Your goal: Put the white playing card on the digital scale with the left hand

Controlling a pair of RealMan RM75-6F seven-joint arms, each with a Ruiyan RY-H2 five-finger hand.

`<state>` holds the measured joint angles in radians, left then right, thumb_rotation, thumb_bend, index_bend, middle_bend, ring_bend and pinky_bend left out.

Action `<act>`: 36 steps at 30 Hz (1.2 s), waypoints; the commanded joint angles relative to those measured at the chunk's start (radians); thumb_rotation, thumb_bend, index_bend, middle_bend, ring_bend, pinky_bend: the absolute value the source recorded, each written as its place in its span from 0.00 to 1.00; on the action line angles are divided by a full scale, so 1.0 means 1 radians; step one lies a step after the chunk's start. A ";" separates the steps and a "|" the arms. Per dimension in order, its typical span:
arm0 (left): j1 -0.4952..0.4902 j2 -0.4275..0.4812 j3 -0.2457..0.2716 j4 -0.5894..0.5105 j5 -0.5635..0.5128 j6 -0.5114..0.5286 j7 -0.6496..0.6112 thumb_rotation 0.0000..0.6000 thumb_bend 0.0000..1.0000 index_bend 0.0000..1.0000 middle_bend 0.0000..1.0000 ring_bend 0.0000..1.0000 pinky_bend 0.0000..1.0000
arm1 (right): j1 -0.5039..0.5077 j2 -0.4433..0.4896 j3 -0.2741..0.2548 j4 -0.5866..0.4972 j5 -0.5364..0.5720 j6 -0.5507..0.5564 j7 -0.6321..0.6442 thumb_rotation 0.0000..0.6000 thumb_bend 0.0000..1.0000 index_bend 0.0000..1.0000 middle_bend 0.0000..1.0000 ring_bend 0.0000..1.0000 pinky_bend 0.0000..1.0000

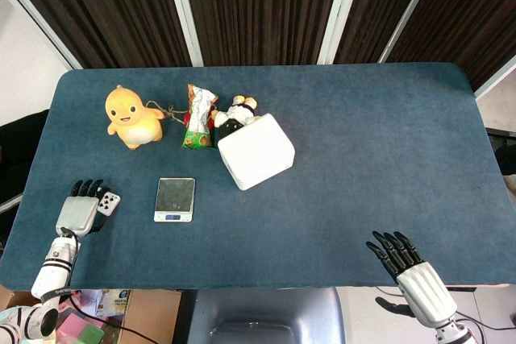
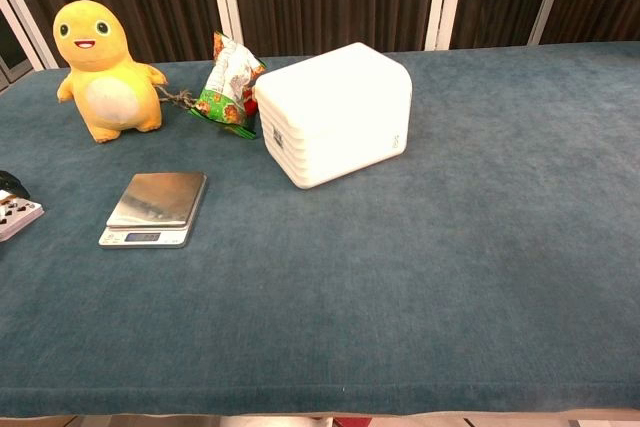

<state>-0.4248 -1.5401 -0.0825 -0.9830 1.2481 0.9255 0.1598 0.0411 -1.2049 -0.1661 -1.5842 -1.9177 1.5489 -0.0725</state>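
The white playing card [image 1: 111, 203] shows its spotted face against the thumb side of my left hand [image 1: 76, 212], near the table's left front edge. The hand seems to pinch it; the thumb is hidden under the card. In the chest view the card [image 2: 17, 215] sits tilted at the far left edge with one dark fingertip [image 2: 9, 184] above it. The digital scale [image 1: 175, 199] lies flat to the right of the card, a short gap away, with its steel plate [image 2: 160, 197] bare. My right hand [image 1: 401, 266] hangs at the front right edge, fingers apart, holding nothing.
A yellow plush toy [image 1: 131, 117], a snack packet [image 1: 197, 117], a small black-and-white figure [image 1: 235, 113] and a white box [image 1: 255, 151] stand behind the scale. Blue cloth covers the table [image 1: 379, 142].
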 commanded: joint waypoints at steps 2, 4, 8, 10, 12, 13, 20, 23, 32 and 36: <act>-0.010 -0.010 0.002 0.030 -0.002 -0.022 -0.016 1.00 0.39 0.37 0.28 0.00 0.00 | 0.001 -0.005 0.000 -0.002 0.003 -0.009 -0.011 1.00 0.16 0.00 0.00 0.00 0.00; -0.011 -0.017 0.002 0.041 0.004 -0.016 -0.023 1.00 0.39 0.43 0.39 0.04 0.00 | 0.001 -0.006 0.000 -0.003 0.004 -0.012 -0.014 1.00 0.16 0.00 0.00 0.00 0.00; -0.013 -0.032 0.003 0.066 0.017 0.001 -0.036 1.00 0.41 0.63 0.64 0.20 0.00 | 0.001 -0.007 0.000 -0.004 0.005 -0.013 -0.017 1.00 0.16 0.00 0.00 0.00 0.00; -0.011 -0.045 0.002 0.084 0.027 0.019 -0.048 1.00 0.42 0.70 0.71 0.27 0.00 | 0.002 -0.007 -0.001 -0.004 0.004 -0.014 -0.018 1.00 0.16 0.00 0.00 0.00 0.00; -0.007 -0.059 -0.002 0.101 0.039 0.050 -0.066 1.00 0.45 0.78 0.79 0.34 0.00 | 0.002 -0.007 -0.001 -0.004 0.004 -0.014 -0.017 1.00 0.16 0.00 0.00 0.00 0.00; -0.006 -0.066 -0.003 0.110 0.046 0.066 -0.069 1.00 0.47 0.82 0.82 0.38 0.00 | 0.002 -0.006 -0.002 -0.004 0.004 -0.014 -0.017 1.00 0.16 0.00 0.00 0.00 0.00; -0.001 -0.108 -0.009 0.169 0.072 0.133 -0.081 1.00 0.61 0.97 0.98 0.54 0.00 | 0.001 -0.005 -0.003 -0.004 0.000 -0.008 -0.012 1.00 0.16 0.00 0.00 0.00 0.00; 0.002 -0.117 -0.012 0.171 0.087 0.170 -0.091 1.00 0.61 0.97 0.98 0.55 0.00 | 0.001 -0.004 -0.003 -0.004 0.000 -0.006 -0.010 1.00 0.16 0.00 0.00 0.00 0.00; -0.014 -0.132 -0.033 0.106 0.141 0.290 -0.081 1.00 0.62 0.97 0.98 0.55 0.00 | 0.003 -0.002 -0.004 -0.004 -0.002 -0.006 -0.008 1.00 0.16 0.00 0.00 0.00 0.00; -0.033 -0.137 -0.040 0.034 0.166 0.323 -0.033 1.00 0.61 0.97 0.98 0.55 0.00 | 0.003 -0.001 -0.004 -0.004 -0.003 -0.005 -0.007 1.00 0.16 0.00 0.00 0.00 0.00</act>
<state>-0.4470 -1.6730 -0.1178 -0.9212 1.4002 1.2332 0.1042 0.0440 -1.2058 -0.1699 -1.5878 -1.9207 1.5439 -0.0796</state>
